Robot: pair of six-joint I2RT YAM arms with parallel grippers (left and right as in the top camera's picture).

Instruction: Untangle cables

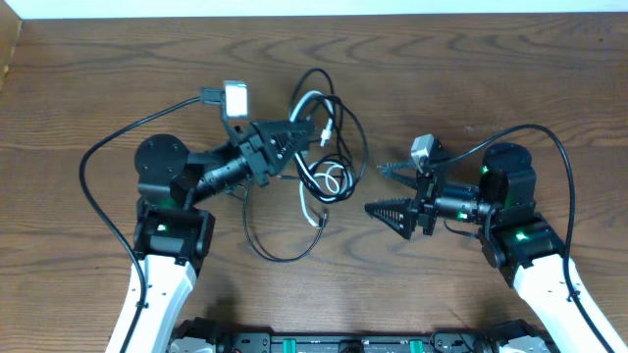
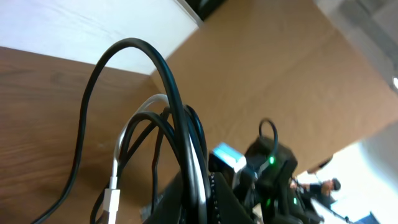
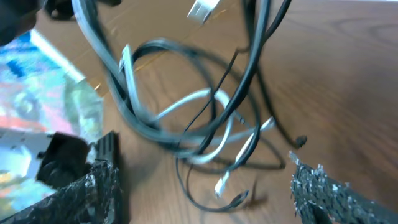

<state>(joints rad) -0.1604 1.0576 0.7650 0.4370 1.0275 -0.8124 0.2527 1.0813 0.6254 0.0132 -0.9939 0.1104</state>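
The cables (image 1: pixel 329 137) hang tangled above the middle of the wooden table, with black loops over a white cord (image 1: pixel 332 181). My left gripper (image 1: pixel 297 137) is shut on the black strands at the tangle's left side. In the left wrist view the black cables (image 2: pixel 168 93) and the white cord (image 2: pixel 124 140) arch up out of the gripper (image 2: pixel 205 208), with a white plug (image 2: pixel 112 200) hanging beside them. My right gripper (image 1: pixel 383 191) stands open just right of the tangle, touching nothing. Between its fingers (image 3: pixel 93 193) the right wrist view shows the cables (image 3: pixel 186 124) and a white plug end (image 3: pixel 222 185), blurred.
A long black loop (image 1: pixel 280 250) trails toward the table's front. Thick black robot cables (image 1: pixel 98 162) arc around both arm bases. The table's back edge (image 1: pixel 314 14) and left edge (image 1: pixel 8 69) are in view.
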